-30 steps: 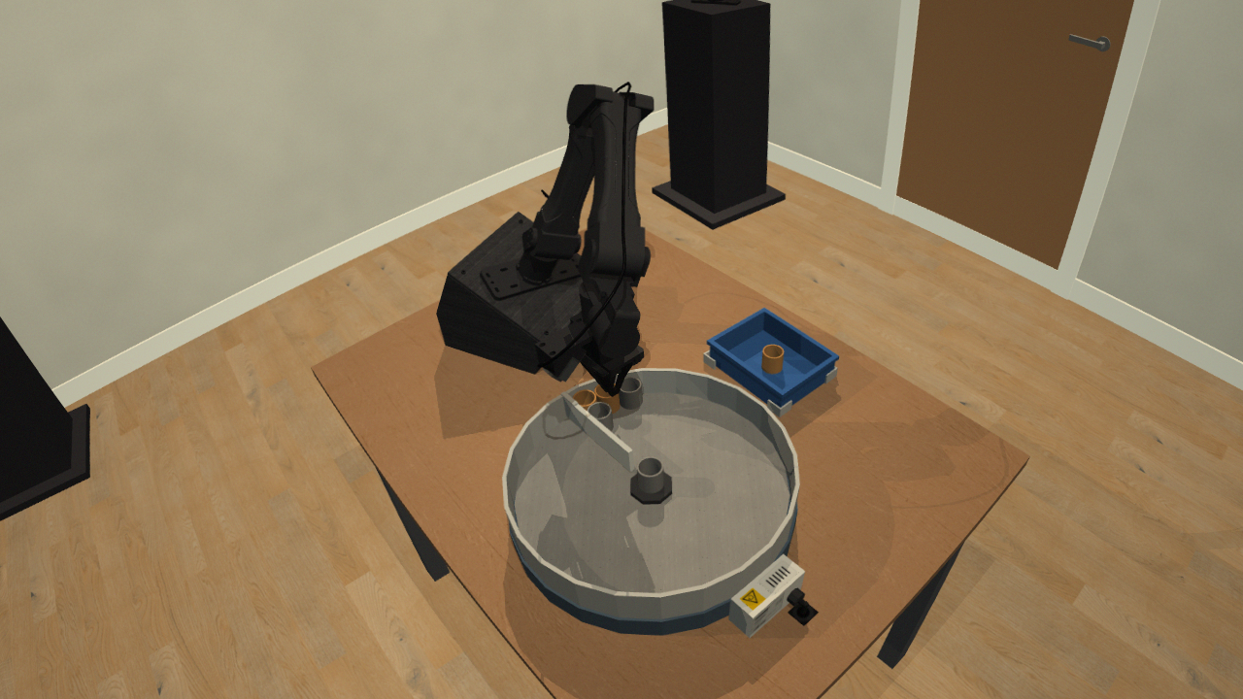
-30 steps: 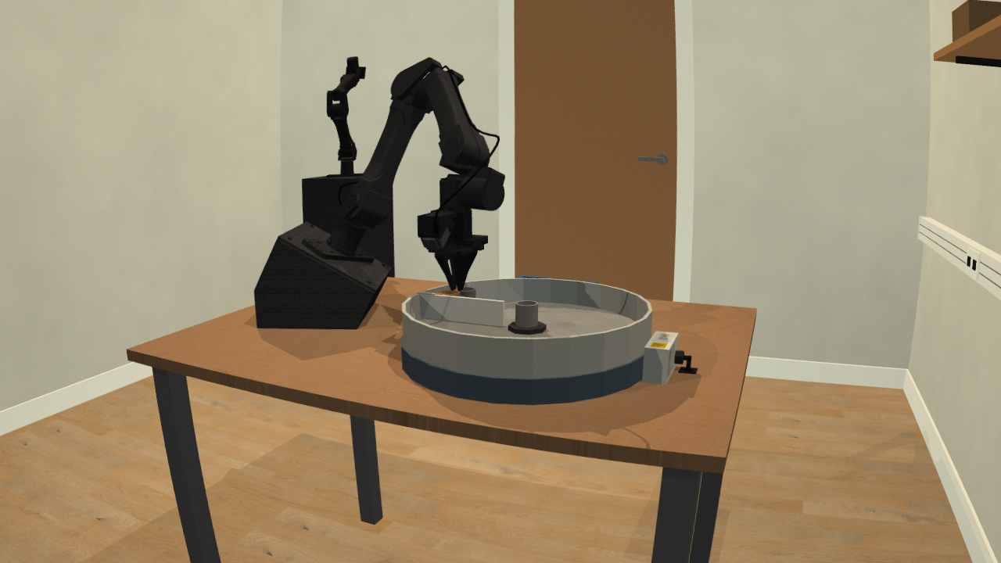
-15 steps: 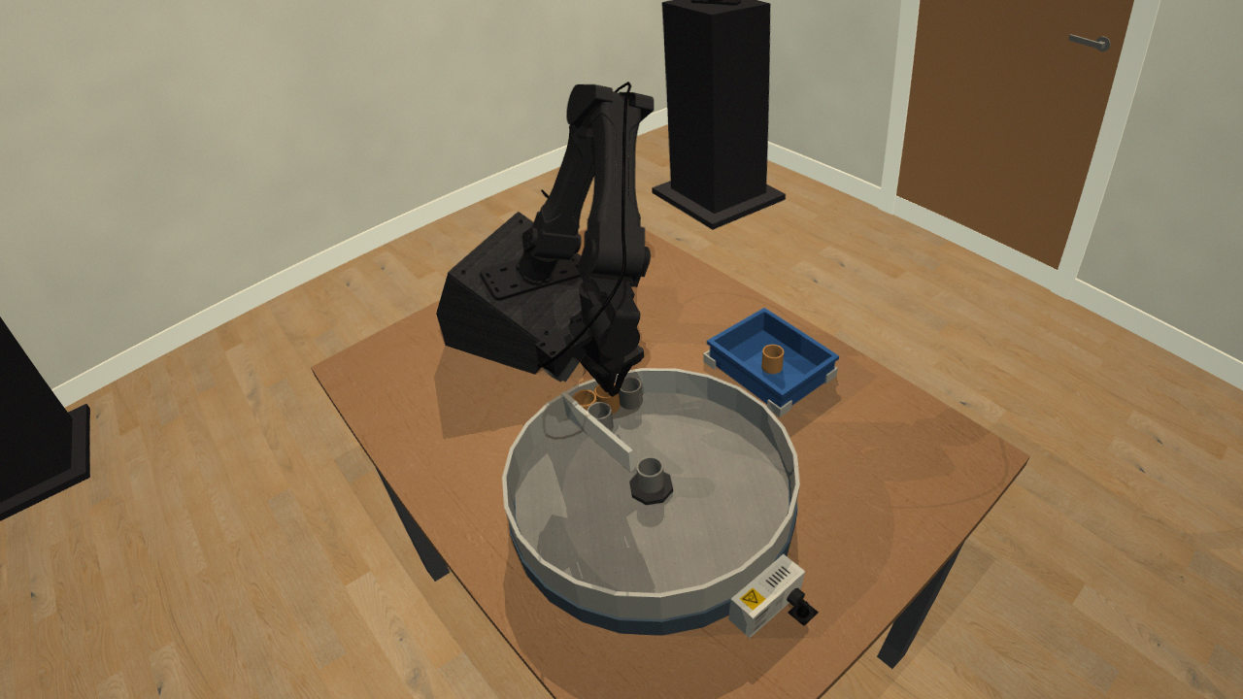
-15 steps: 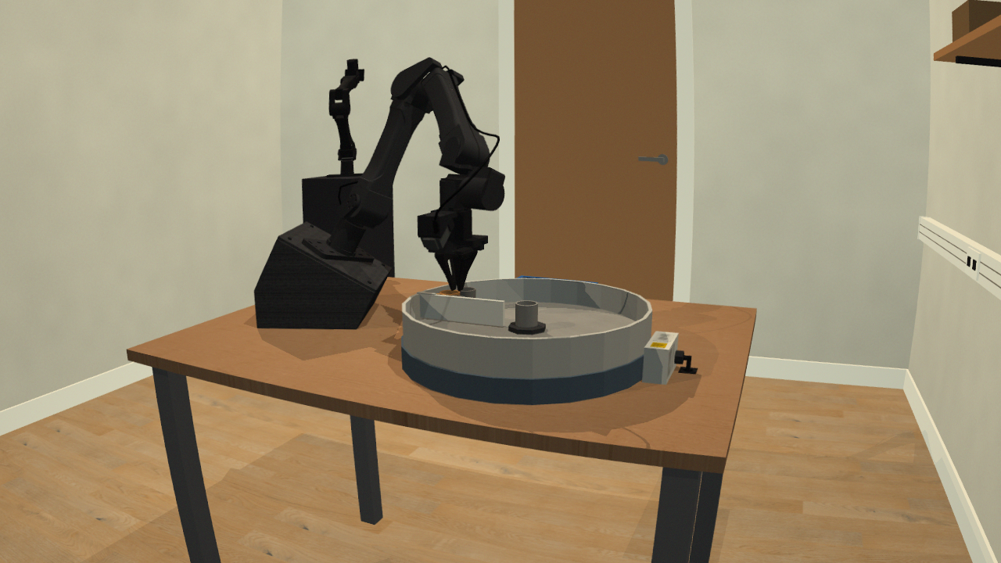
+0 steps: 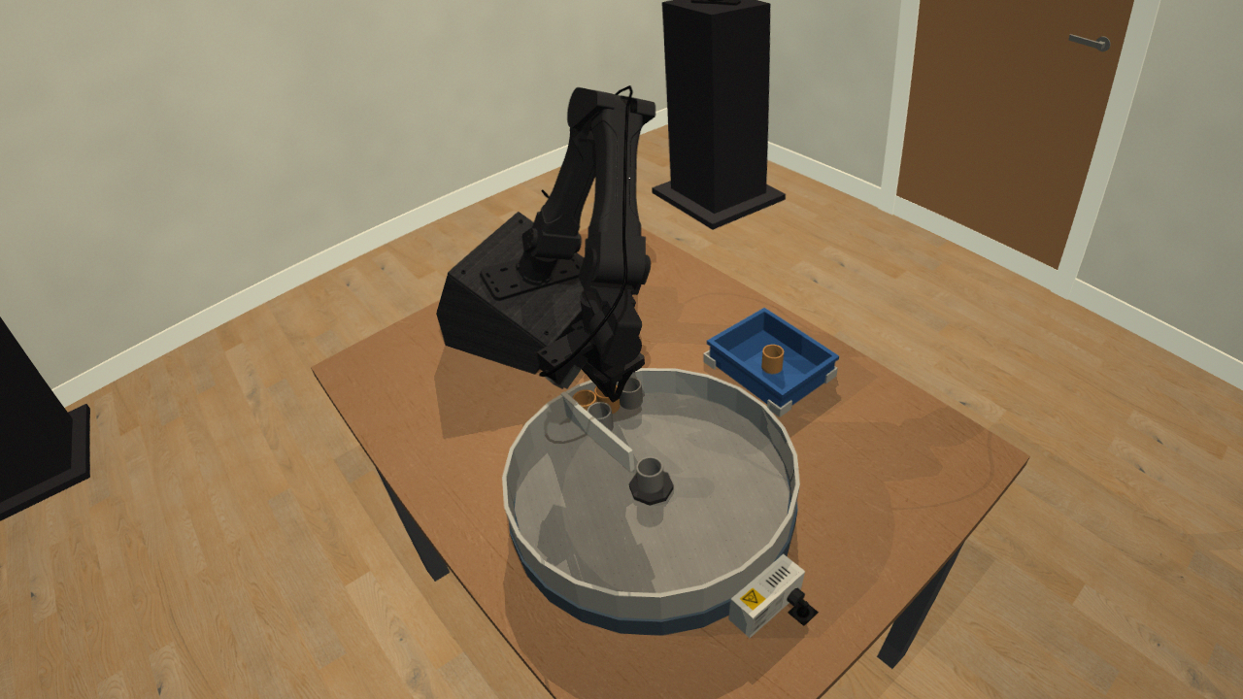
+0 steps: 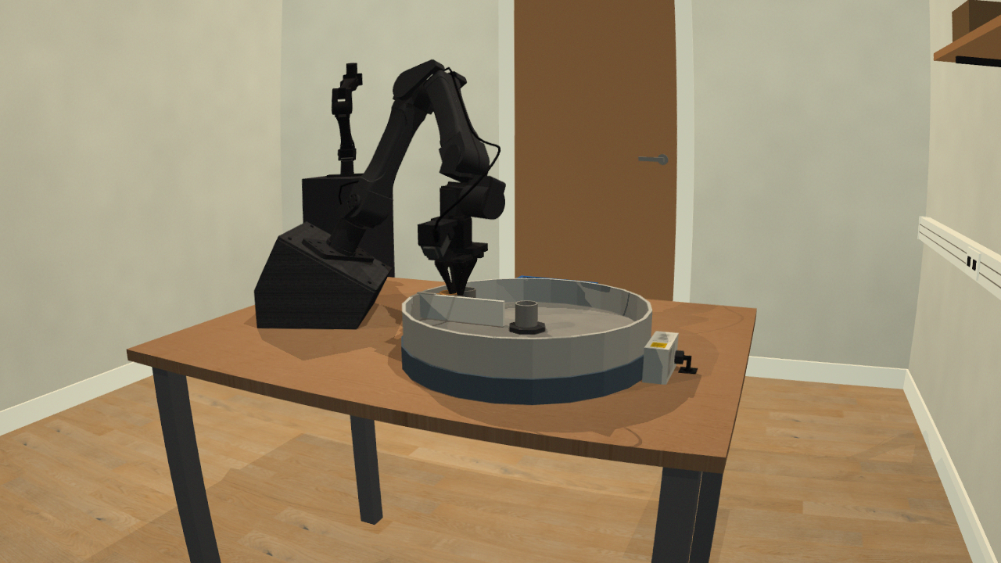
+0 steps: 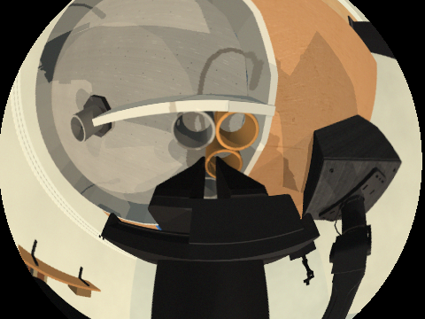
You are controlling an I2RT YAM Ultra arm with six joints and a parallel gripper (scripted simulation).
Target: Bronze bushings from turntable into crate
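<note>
My gripper (image 5: 616, 396) (image 6: 456, 292) (image 7: 210, 161) points down, its fingertips a narrow gap apart and holding nothing, at the near-side rim of a bronze bushing (image 5: 611, 405) (image 7: 239, 165). A second bronze bushing (image 5: 584, 399) (image 7: 251, 136) stands beside it, near the divider. A steel bushing (image 5: 600, 415) (image 7: 193, 141) stands next to them, and another (image 5: 630, 393) (image 6: 469, 292) shows partly behind the fingers in the wrist view. All are on the grey turntable (image 5: 712, 521) (image 6: 489, 356) (image 7: 133, 49). One bronze bushing (image 5: 772, 359) stands in the blue crate (image 5: 743, 370).
A pale divider (image 5: 599, 432) (image 6: 461, 308) (image 7: 199, 106) runs from the turntable's raised wall toward the centre. A grey tube (image 5: 649, 474) (image 6: 526, 314) (image 7: 79, 128) stands on a dark hub there. A control box (image 5: 766, 594) (image 6: 660, 360) sits outside the wall.
</note>
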